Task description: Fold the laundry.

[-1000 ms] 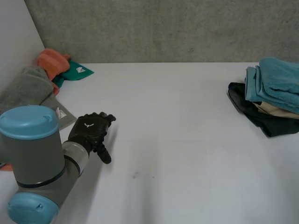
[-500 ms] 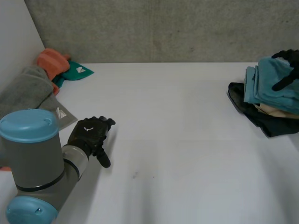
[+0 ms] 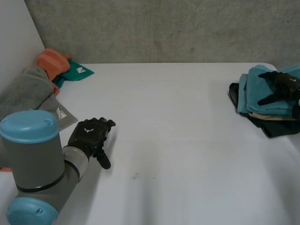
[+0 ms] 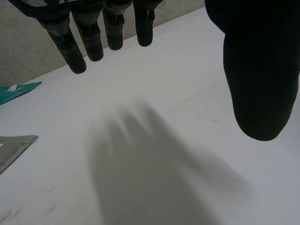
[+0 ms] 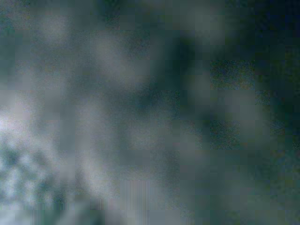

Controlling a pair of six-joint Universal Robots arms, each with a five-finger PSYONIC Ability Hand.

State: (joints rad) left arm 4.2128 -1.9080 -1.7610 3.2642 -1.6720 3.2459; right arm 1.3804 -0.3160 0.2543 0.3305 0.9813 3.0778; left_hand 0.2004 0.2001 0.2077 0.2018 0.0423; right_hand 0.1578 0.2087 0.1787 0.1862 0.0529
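Head view: the left hand (image 3: 91,133) hovers over the white table (image 3: 178,131); the right hand (image 3: 282,86), cut off at the edge, is on the teal towel (image 3: 253,93) topping the laundry pile (image 3: 267,125). Left wrist view: fingers (image 4: 96,40) straight, spread, holding nothing. Right wrist view: teal towel close up, hold cannot be told

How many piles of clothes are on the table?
2. The left pile, grey, orange and green cloths, lies far back on the table. The right pile, blue towels on top, sits at the edge under the right hand. Layers underneath may be hidden.
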